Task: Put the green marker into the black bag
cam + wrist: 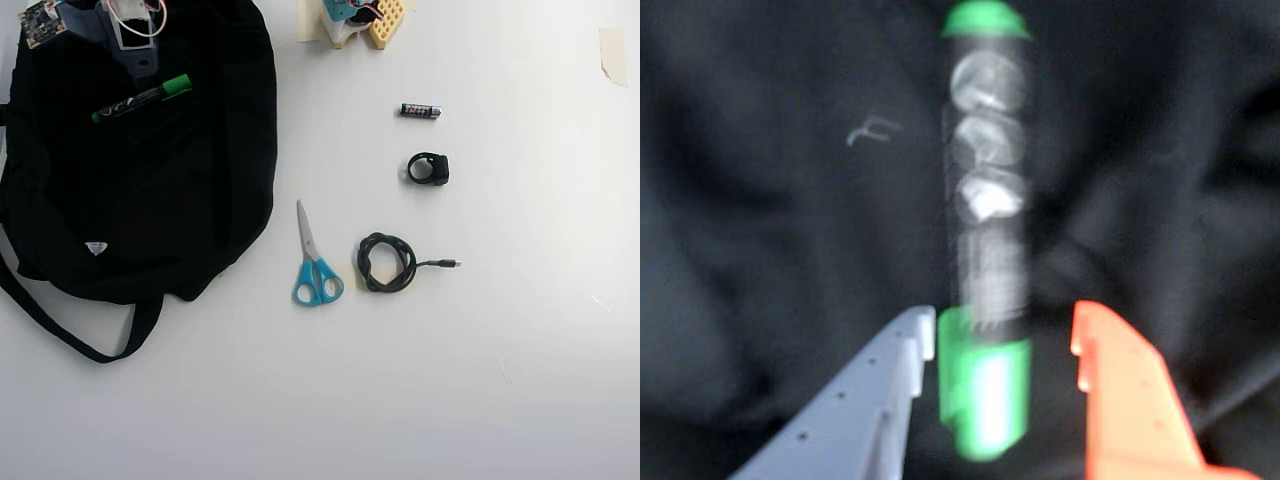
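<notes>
Now green marker atop black bag

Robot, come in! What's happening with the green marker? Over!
Gripper open, fingers either side of the cap. Green marker lying on the black bag. Nothing in the way.

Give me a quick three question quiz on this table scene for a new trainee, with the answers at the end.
1. True or false: the green marker lies on the black bag.
2. In the overhead view, what lies just left of the coiled cable? A battery, B scissors, C ring
3. Fill in: in the wrist view, the tool's fingers stand on either side of the marker's green ____.

Key: 1 true. 2 B, the scissors. 3 cap.
</notes>
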Tool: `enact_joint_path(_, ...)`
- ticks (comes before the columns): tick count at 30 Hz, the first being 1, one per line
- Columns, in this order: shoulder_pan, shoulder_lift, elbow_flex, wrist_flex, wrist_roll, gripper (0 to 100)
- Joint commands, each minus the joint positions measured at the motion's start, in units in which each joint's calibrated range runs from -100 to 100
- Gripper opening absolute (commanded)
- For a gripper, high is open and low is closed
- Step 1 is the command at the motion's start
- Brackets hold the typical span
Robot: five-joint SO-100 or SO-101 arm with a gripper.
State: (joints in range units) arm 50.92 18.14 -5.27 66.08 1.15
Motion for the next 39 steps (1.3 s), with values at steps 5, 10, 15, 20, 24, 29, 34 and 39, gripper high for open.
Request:
enact_joint_path(5,-34.5,-33.2,7.5,8.3,-1.8,7)
enact_joint_path(10,-58.8,-35.5,9.5,9.0,-6.6,2)
enact_joint_path(15,-62.3,-37.6,17.1,14.9,-6.9,2)
enact_joint_path(20,-62.6,-45.9,25.2,14.5,-6.5,2)
enact_joint_path(24,-62.6,-53.1,32.3,12.9,-6.5,2)
enact_joint_path(29,-63.3,-61.8,43.5,8.1,-6.4,2)
enact_joint_path(34,-64.7,-72.5,55.9,4.5,-3.5,2)
enact_joint_path(39,-64.8,-84.7,68.0,3.8,-3.1,2)
